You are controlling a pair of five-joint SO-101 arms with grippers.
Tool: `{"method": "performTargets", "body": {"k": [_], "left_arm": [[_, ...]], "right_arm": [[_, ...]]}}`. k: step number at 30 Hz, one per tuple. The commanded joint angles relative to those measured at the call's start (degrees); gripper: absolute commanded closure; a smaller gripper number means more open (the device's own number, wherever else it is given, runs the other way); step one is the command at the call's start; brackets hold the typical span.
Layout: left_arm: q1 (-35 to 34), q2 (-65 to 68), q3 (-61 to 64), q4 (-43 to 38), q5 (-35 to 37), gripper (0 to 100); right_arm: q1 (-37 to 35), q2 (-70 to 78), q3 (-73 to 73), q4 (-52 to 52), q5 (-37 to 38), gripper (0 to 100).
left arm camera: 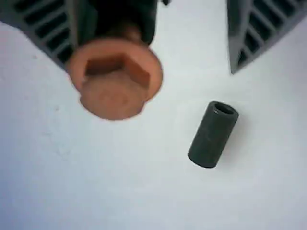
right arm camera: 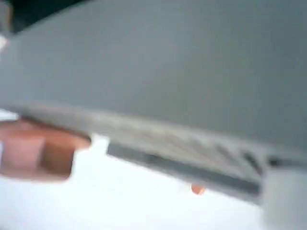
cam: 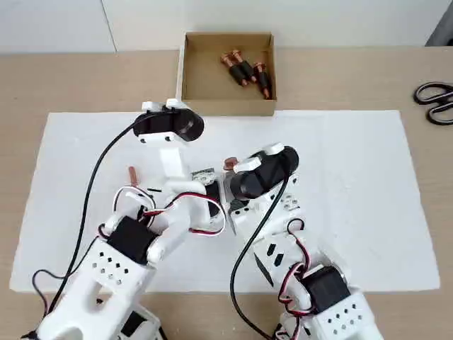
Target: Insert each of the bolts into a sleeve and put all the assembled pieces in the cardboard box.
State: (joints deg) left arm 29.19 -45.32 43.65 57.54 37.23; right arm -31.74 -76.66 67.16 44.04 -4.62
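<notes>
Left arm angled down, your left gripper [left arm camera: 168,52] close over the white sheet [left arm camera: 72,182], jaws spread wide.
A bolt [left arm camera: 115,79] sits head-on beside one finger, not clamped between both; what holds it you cannot tell. The sleeve [left arm camera: 212,135] lies on the sheet nearby, apart.

Bolt [left arm camera: 114,79]: matt, plastic-looking, faintly grainy. Sleeve [left arm camera: 213,134]: matt, smooth, dark. Cardboard box [cam: 226,108]: plain matt card. Sheet [cam: 354,198]: smooth white paper. Surface [cam: 71,78]: wood-grain, matt.

Left arm [cam: 168,159] stretched forward, jaws wide apart
</notes>
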Motion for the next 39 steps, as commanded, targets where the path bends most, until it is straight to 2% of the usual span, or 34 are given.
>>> {"method": "performTargets", "body": {"k": [1, 4, 10, 17, 26, 34, 39], "left_arm": [[0.44, -0.18, -1.63, 5.19, -1.05, 82], [0.53, -0.18, -5.58, 8.62, -1.67, 82], [0.44, -0.09, -9.71, 14.77, -7.82, 82], [0.09, -0.09, -15.87, 19.52, -8.44, 82], [-0.18, -0.09, -19.12, 15.30, -8.09, 82], [-8.88, -0.18, -19.47, 13.63, -8.35, 82], [-17.05, -0.18, -21.67, 21.63, -10.73, 82]], "right_arm": [[0.75, -0.66, -0.97, -1.63, 0.09, 99.5], [0.75, -0.66, -0.97, -1.63, 0.09, 99.5], [0.75, -0.66, -0.97, -1.63, 0.09, 99.5], [0.75, -0.66, -0.97, -1.63, 0.09, 99.5], [0.57, -0.66, -0.97, -1.54, 0.09, 99.5], [0.66, -0.66, -0.97, -1.54, 0.26, 99.5], [0.84, -0.66, -0.97, -1.54, 0.26, 99.5]]}}
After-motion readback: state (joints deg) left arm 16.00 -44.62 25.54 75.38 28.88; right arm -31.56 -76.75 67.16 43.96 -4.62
